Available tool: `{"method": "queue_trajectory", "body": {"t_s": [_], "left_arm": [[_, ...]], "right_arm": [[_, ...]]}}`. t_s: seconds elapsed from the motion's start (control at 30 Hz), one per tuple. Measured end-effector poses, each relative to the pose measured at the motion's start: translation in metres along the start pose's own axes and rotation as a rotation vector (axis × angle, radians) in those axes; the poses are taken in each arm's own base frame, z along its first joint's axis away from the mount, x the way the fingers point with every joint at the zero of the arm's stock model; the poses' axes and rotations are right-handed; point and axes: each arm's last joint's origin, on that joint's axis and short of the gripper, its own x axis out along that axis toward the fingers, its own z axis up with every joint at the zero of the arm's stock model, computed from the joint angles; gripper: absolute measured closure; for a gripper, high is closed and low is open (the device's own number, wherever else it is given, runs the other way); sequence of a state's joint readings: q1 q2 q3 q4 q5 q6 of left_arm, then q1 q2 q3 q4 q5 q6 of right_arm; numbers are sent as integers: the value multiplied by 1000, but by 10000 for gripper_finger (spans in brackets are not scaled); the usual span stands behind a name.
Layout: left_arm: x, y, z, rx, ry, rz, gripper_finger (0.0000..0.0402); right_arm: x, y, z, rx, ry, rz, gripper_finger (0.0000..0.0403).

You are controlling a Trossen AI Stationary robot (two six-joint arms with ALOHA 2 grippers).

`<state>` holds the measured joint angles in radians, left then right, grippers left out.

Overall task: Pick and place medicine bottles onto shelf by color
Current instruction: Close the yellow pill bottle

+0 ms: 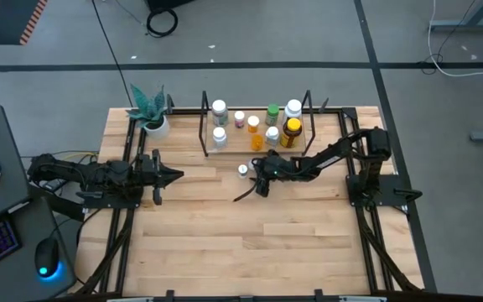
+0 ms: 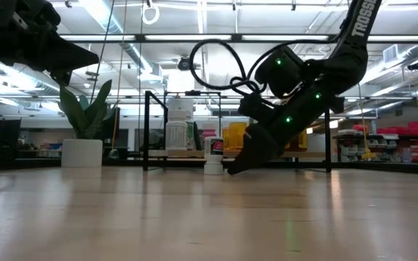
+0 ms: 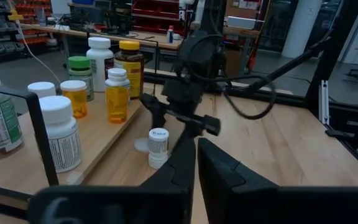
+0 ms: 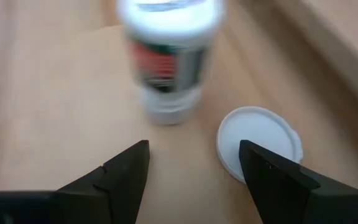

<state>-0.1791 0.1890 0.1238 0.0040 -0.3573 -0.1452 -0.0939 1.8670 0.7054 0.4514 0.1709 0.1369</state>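
Note:
A small white bottle with a red and dark label (image 4: 166, 56) stands upright on the table in front of the shelf (image 1: 233, 149); it also shows in the high view (image 1: 242, 169) and the low view (image 2: 213, 154). A flat white round lid (image 4: 260, 143) lies on the table beside it. My right gripper (image 4: 194, 149) is open, slanting down just short of the bottle, with one finger at the lid's edge. Several bottles stand on the shelf: white (image 1: 219, 109), pink (image 1: 240, 119), orange (image 1: 257, 141), green (image 1: 272, 113), and an amber one with a yellow cap (image 1: 291, 132). My left gripper (image 1: 176, 175) waits shut, left of centre.
A white plant pot (image 1: 156, 124) stands at the shelf's left end. Black wire uprights (image 1: 205, 126) frame the shelf. Bare wooden tabletop (image 1: 250, 235) spreads on the near side of both arms.

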Motion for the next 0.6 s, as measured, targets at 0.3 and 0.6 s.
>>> {"method": "queue_trajectory", "body": {"t_s": [0.3,0.6], "left_arm": [[0,0,0,0,0,0,365],[0,0,0,0,1,0,378]], "right_arm": [[-20,31,-4,19,76,105,145],[-45,49,8,-33,24,132,145]]}}
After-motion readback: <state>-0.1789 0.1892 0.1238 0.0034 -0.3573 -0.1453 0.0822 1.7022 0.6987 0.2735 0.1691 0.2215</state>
